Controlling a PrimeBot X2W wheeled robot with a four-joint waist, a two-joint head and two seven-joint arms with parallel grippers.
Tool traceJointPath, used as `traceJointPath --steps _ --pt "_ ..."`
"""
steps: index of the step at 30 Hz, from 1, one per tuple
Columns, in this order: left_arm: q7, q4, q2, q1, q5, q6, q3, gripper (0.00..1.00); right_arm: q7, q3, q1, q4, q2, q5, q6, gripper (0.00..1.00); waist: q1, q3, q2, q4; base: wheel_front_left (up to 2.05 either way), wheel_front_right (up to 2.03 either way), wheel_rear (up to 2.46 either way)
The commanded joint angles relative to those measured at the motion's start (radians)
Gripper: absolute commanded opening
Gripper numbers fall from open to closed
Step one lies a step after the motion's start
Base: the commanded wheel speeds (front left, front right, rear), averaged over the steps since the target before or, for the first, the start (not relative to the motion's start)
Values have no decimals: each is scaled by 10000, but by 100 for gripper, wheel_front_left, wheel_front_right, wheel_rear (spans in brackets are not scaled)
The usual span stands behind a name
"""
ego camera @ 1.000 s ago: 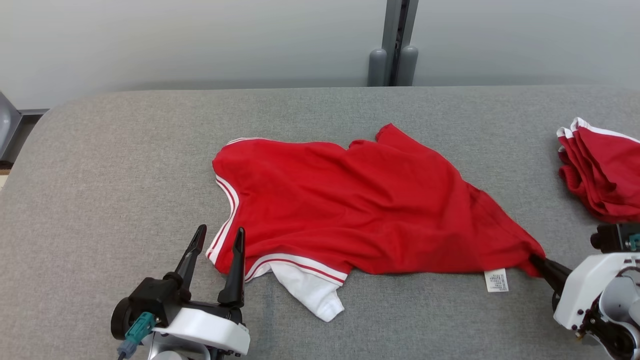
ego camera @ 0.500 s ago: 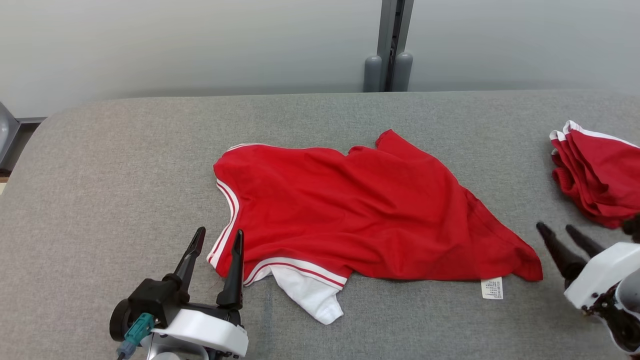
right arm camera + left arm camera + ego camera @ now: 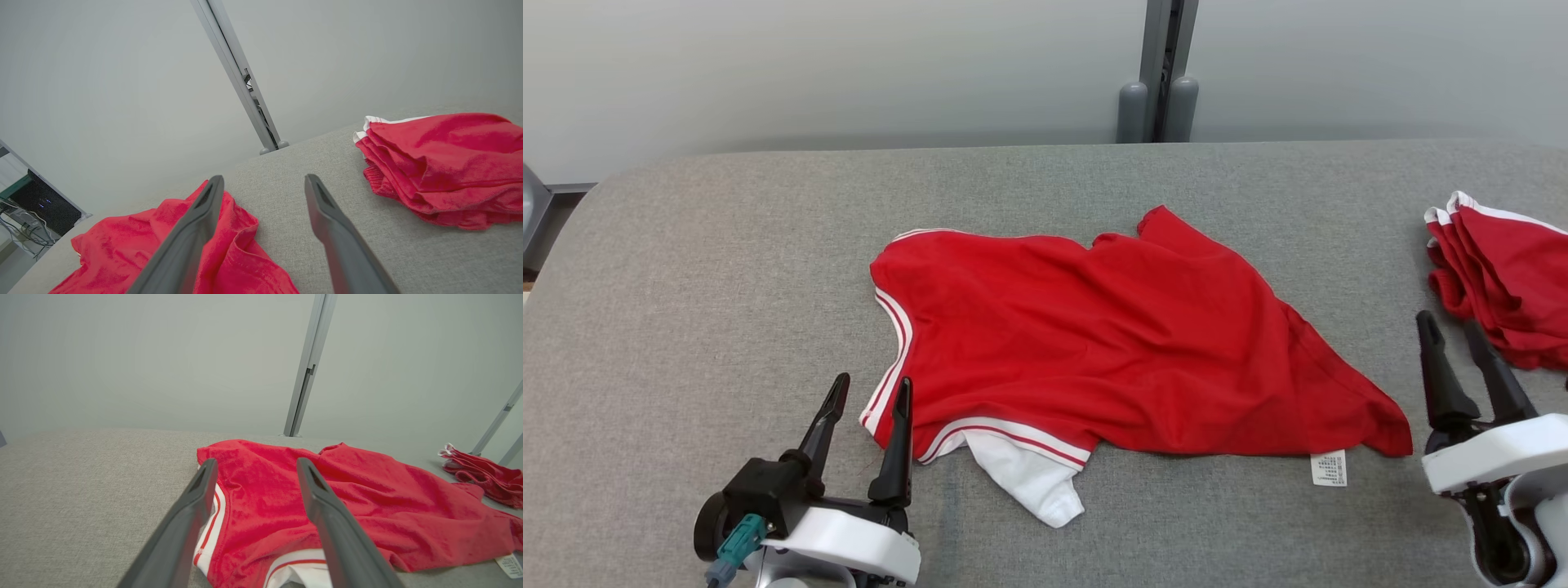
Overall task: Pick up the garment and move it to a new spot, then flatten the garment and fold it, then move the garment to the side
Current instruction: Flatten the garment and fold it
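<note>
The red garment (image 3: 1094, 343) lies rumpled at counter (image 3: 727, 245) centre — left claw (image 3: 872, 382) at its left edge, right claw (image 3: 1447, 320) beside its right tip — both spread wide, empty.

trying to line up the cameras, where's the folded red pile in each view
Head view: folded red pile at the right edge, mid-height, just past the right pincer.
Left wrist view: pile far right, small, beyond the spread red garment.
Right wrist view: pile on the right, large, beside that pincer.
Shared landmark: the grey upright post, upper middle in all three.
</note>
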Motion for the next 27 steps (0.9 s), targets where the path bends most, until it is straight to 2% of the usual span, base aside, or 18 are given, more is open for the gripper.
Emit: traceJointPath --steps 1,5,15,20,27 --pt "-45 3 41 -27 33 -38 59 100 -79 -260 191 -207 215 -352 2 100 0 17 0 -16 0 0 0" --pt "-45 70 42 -105 72 -69 46 100 -79 -745 396 -663 728 -1026 2 100 0 -22 0 -65 0 0 0" --pt "257 701 42 -134 -209 -167 -173 100 88 -1273 713 -1182 1254 -1748 2 100 0 -144 0 -32 0 0 0" --pt "799 934 77 -145 -447 -293 -308 100 198 -1380 706 -1342 1316 -1876 2 100 0 -107 0 -38 0 0 0" --pt "2419 1175 70 -69 -1176 -632 -1108 100 307 -1463 680 -1469 1396 -2022 2 100 0 63 0 -236 0 0 0"
